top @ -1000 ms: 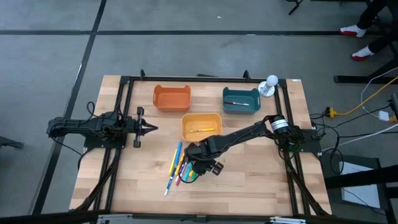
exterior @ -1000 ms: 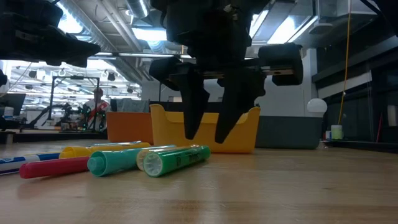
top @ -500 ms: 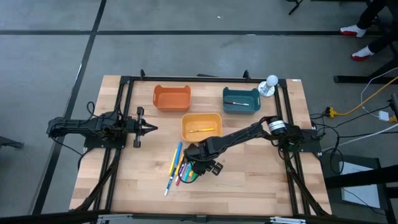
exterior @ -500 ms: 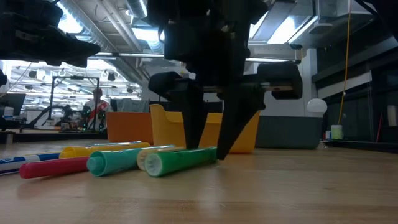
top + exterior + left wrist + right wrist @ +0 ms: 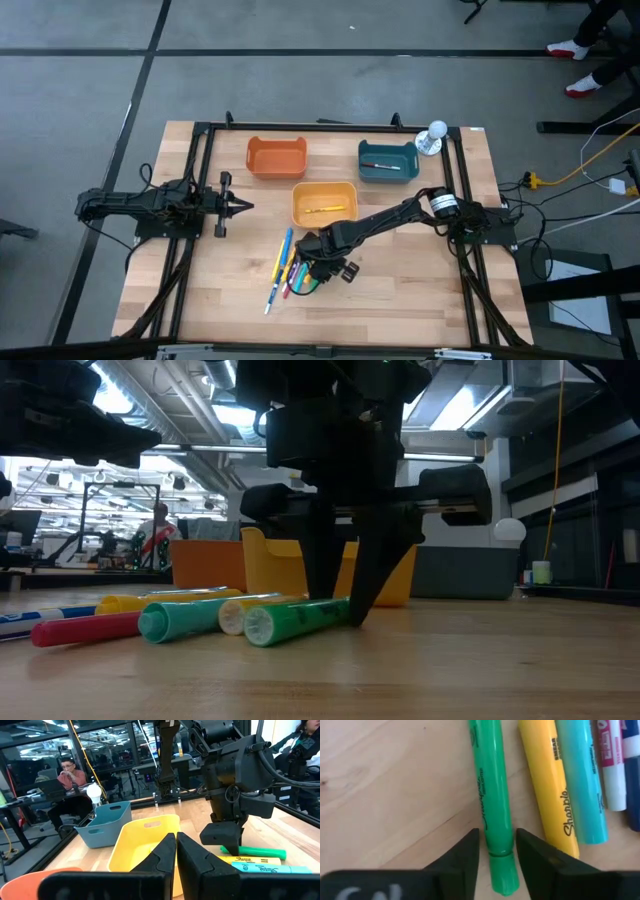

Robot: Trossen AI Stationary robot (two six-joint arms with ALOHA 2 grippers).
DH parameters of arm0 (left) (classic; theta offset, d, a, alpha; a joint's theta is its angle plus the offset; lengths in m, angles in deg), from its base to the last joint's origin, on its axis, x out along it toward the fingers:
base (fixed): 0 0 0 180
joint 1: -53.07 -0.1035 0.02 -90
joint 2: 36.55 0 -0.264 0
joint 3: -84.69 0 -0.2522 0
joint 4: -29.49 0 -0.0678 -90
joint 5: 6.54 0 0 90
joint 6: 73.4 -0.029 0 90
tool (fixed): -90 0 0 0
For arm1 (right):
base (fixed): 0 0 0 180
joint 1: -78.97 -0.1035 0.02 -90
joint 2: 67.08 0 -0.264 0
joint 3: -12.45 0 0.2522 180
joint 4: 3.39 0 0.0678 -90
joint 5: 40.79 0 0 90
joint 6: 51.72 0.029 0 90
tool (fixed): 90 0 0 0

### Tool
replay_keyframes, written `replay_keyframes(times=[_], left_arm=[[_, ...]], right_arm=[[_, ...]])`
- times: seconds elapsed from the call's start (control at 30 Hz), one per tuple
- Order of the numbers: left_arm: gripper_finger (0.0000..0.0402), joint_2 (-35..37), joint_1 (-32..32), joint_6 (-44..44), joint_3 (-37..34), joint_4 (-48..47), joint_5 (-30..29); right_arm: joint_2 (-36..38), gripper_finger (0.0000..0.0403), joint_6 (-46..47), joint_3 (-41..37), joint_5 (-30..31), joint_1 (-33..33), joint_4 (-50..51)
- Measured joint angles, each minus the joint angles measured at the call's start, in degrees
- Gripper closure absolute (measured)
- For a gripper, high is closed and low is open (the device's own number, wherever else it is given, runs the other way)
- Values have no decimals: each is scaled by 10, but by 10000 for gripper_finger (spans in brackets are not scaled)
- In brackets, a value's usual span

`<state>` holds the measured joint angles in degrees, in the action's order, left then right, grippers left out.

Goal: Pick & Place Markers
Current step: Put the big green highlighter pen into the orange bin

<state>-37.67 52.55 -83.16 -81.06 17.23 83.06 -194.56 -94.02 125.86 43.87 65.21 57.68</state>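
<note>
Several markers lie side by side on the wooden table (image 5: 420, 290): green (image 5: 492, 795), yellow (image 5: 547, 785), teal (image 5: 580, 780), pink (image 5: 610, 765) and blue (image 5: 632, 770). In the low view the green marker (image 5: 295, 622) lies nearest. My right gripper (image 5: 497, 837) comes down on it from above, at the heap (image 5: 290, 272) in front of the yellow bin (image 5: 324, 203). My left gripper (image 5: 175, 850) is shut and holds nothing; it hovers level at the table's left (image 5: 245, 207). My right gripper is closing its two fingers around the green marker, not yet gripping it, one on each long side of the barrel (image 5: 496, 832), near one end. The fingers (image 5: 322, 575) point steeply down and stand across the marker. The marker lies flat on the table beside the yellow marker.
Behind the heap stand an orange bin (image 5: 277, 157), the yellow bin with a yellow marker inside, and a teal bin (image 5: 387, 160) with a red marker. A white ball-shaped object (image 5: 436, 132) stands at the far right corner. People sit in the room beyond the table.
My right gripper has sunk a little toward the table and its fingers have drawn together, closing around the green marker. The marker has shifted slightly on the wood and stays lying flat.
</note>
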Motion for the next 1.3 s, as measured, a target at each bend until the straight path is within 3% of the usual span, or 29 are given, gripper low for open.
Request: replay_keyframes(times=[0.2, 0.7, 1.3], left_arm=[[393, 0, 0, 0, 0, 0, 0], [393, 0, 0, 0, 0, 0, 0], [391, 0, 0, 0, 0, 0, 0]], right_arm=[[0, 338, 0, 0, 0, 0, -2], [0, 339, -2, 0, 1, 0, 3], [56, 339, 53, 29, 8, 0, 50]])
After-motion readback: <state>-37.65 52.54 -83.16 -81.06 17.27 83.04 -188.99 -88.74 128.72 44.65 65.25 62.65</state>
